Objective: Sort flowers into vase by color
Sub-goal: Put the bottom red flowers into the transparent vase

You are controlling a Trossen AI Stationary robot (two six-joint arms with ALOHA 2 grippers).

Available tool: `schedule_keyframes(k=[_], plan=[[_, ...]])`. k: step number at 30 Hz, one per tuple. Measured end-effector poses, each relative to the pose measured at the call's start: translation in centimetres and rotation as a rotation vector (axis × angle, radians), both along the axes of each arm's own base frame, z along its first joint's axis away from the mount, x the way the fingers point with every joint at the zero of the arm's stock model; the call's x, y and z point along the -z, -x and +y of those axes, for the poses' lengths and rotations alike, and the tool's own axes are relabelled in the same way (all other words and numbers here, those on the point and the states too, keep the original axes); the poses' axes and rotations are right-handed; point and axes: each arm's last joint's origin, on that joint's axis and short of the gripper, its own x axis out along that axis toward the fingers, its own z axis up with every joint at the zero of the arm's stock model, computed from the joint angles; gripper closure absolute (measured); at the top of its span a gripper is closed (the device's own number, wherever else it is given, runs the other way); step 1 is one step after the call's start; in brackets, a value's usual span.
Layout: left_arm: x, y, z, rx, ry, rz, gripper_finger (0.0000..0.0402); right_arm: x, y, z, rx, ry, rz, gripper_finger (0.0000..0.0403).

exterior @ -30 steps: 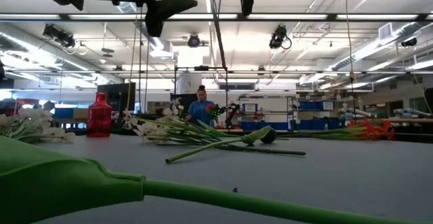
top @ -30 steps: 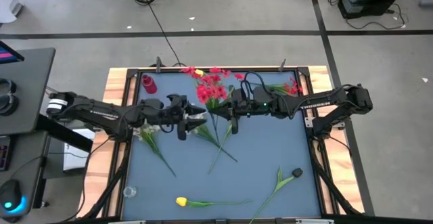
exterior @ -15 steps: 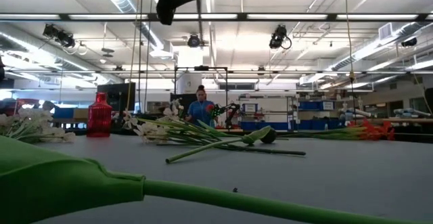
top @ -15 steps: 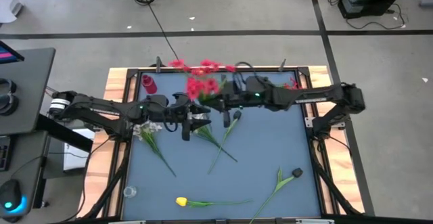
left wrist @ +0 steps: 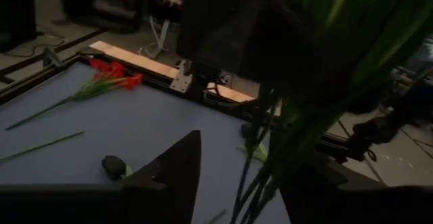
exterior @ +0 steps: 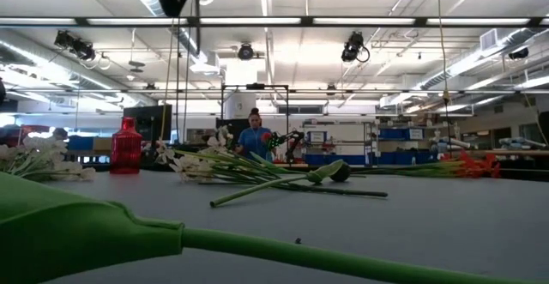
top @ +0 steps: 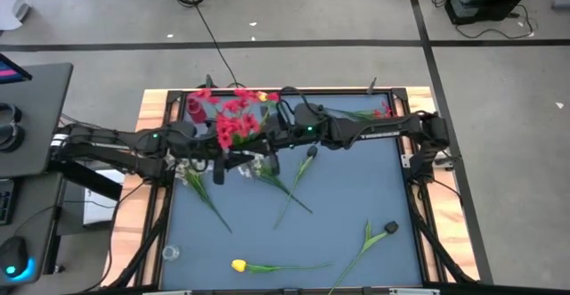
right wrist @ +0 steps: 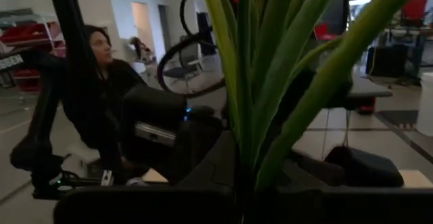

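Overhead, red spray point(top: 233, 124) clamped in right jaws, left jaws half-open around its stems.

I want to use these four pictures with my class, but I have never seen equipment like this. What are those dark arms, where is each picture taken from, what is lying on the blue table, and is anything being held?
These are two robot arms at a blue table. One camera looks straight down, one sits at table level, and one rides on each wrist. The right gripper is shut on a bunch of red flowers, carried high near the small red vase. The left gripper is beside it, around the stems. On the table lie white sprays, a yellow tulip, dark-budded stems and another red spray.
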Motion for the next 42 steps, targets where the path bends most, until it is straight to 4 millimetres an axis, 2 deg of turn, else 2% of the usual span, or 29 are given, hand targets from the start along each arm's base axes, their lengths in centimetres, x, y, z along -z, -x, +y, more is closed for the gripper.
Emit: schedule_keyframes(k=[5,8,13,18,24,28,36,42], plan=[[-0.7,1.7,-0.3,0.027,-0.016,-0.017,0.0265,-0.5,-1.4,0.0,-0.025,-0.002,-0.023,0.0379],[-0.6,2.4,-0.5,0.044,-0.063,0.011,0.0293,-1.0,-1.4,0.1,-0.027,-0.001,-0.040,0.0379],[-0.5,3.5,-0.6,0.059,-0.097,0.045,0.0385,-1.1,-1.4,0.1,-0.023,0.007,-0.041,0.0357],[-0.8,3.7,-0.5,0.061,-0.122,0.022,0.0395,-0.9,-1.3,0.1,-0.019,-0.019,-0.011,0.0317],[-0.8,3.7,-0.5,0.063,-0.143,0.023,0.0398,-1.0,-0.9,0.0,-0.016,-0.029,0.035,0.0308],[-0.7,4.4,-0.4,0.068,-0.167,0.045,0.0399,-2.5,1.1,0.0,-0.012,-0.014,0.113,0.0299],[-1.4,7.1,-0.1,0.061,-0.227,0.001,0.0400,-4.6,5.8,0.2,-0.019,0.021,0.329,0.0297],[-1.3,8.6,0.1,0.057,-0.242,0.018,0.0401,-4.7,9.8,0.6,0.029,0.007,0.356,0.0298]])
